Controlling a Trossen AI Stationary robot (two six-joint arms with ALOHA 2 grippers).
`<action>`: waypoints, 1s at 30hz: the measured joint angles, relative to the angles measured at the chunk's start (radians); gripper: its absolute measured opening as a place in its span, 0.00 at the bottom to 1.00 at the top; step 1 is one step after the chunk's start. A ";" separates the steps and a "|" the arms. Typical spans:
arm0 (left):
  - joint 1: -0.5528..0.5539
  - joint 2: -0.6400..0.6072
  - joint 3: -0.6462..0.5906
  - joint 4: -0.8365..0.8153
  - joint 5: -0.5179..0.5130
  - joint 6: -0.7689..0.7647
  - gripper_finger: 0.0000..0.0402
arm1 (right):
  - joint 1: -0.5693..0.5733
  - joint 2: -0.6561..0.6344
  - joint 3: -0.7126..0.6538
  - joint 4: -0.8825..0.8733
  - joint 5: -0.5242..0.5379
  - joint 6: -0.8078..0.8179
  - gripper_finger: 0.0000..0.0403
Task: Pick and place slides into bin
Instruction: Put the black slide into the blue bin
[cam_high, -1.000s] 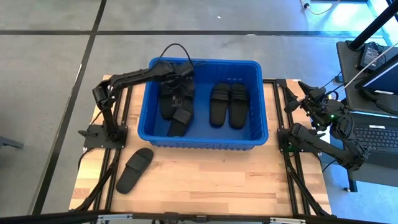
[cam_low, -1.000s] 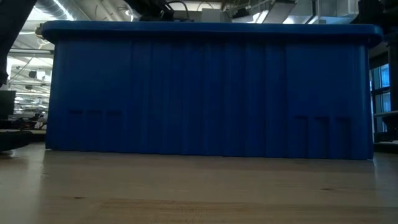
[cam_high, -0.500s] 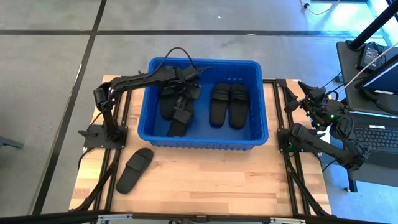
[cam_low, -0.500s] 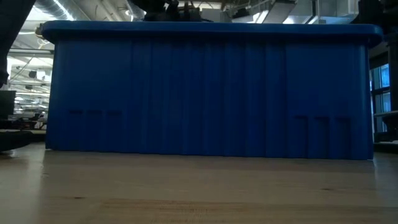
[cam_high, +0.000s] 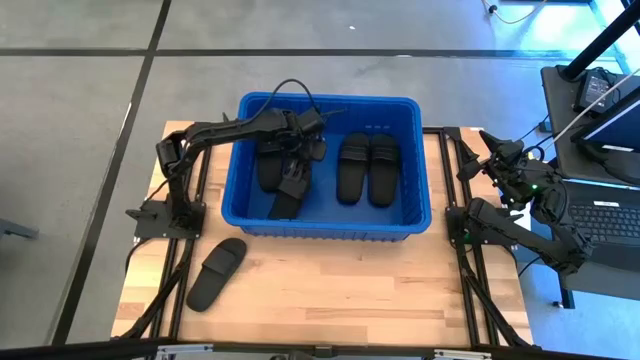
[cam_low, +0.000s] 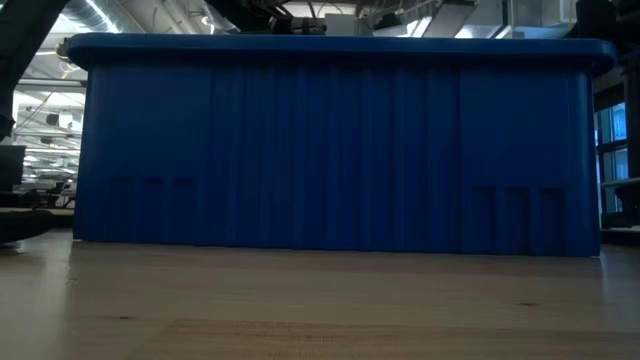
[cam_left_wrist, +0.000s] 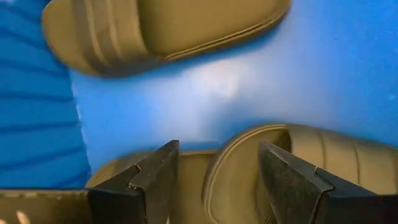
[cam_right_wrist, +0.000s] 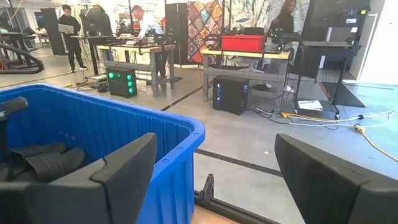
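Observation:
The blue bin (cam_high: 327, 225) stands at the middle of the table; the low view shows its near wall (cam_low: 340, 150). Two black slides (cam_high: 368, 168) lie side by side on its floor at the right. Several more slides (cam_high: 276, 170) lie piled in its left half. One slide (cam_high: 217, 272) lies on the table, near and left of the bin. My left gripper (cam_high: 300, 155) reaches down into the bin's left half, open, just above a slide (cam_left_wrist: 249, 168), with another slide (cam_left_wrist: 161, 31) beyond it. My right gripper (cam_high: 497, 150) waits open at the table's right edge.
The bin's rim (cam_right_wrist: 180, 127) stands between my right gripper and the slides. Bare wooden table (cam_high: 350, 290) lies along the near side. A laptop and gear (cam_high: 605, 215) stand off the right edge. People and benches show in the room beyond (cam_right_wrist: 149, 25).
My left gripper has gone a little toward the table's right and near edges over the bin's left half. The slides in the bin and the slide on the table have stayed where they were.

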 joint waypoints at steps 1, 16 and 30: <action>0.000 0.000 0.000 0.000 -0.007 -0.017 0.53 | 0.000 0.000 0.000 0.000 0.000 0.000 0.81; -0.001 0.010 0.000 -0.140 0.011 0.080 0.53 | 0.000 0.000 0.000 0.000 0.000 0.000 0.81; 0.000 0.011 0.000 -0.225 0.122 0.128 0.53 | 0.000 0.000 0.000 0.000 0.000 0.000 0.81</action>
